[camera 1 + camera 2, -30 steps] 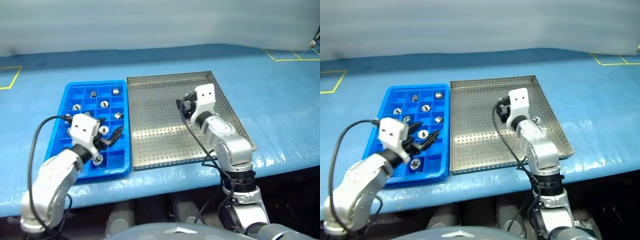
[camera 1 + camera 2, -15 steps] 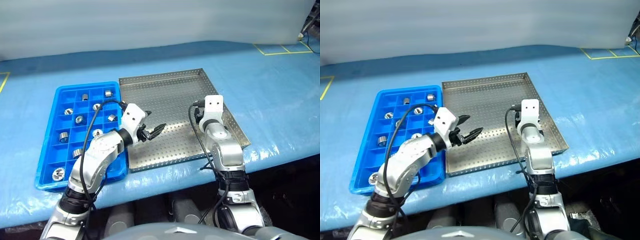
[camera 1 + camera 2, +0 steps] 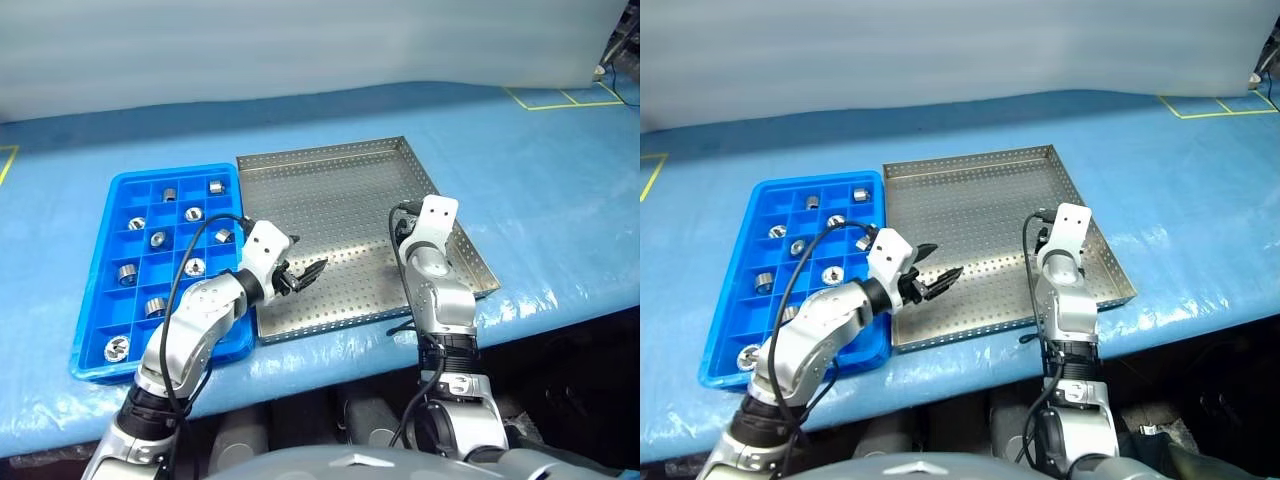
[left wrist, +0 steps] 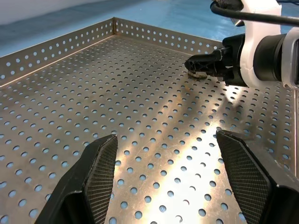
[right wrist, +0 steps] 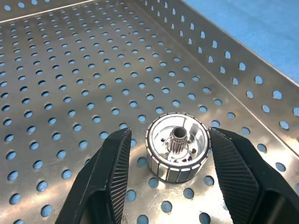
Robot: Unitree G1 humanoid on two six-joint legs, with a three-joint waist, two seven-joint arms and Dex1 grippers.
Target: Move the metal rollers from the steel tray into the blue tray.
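The left gripper [image 3: 305, 272] leaves the blue tray [image 3: 97, 330] and swings right, now hovering open over the near left part of the steel tray [image 3: 330, 160]. The right gripper [image 5: 167, 154] drops lower and nearer on the tray's right side, its open fingers [image 5: 110, 172] now straddling a metal roller [image 5: 177, 147].

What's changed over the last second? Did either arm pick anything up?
The left gripper left the blue tray and swung right over the steel tray, open and empty. The right gripper came down toward the tray's right rim; its open fingers now straddle a metal roller without closing on it. Nothing was picked up. The rollers in the blue tray stayed put.
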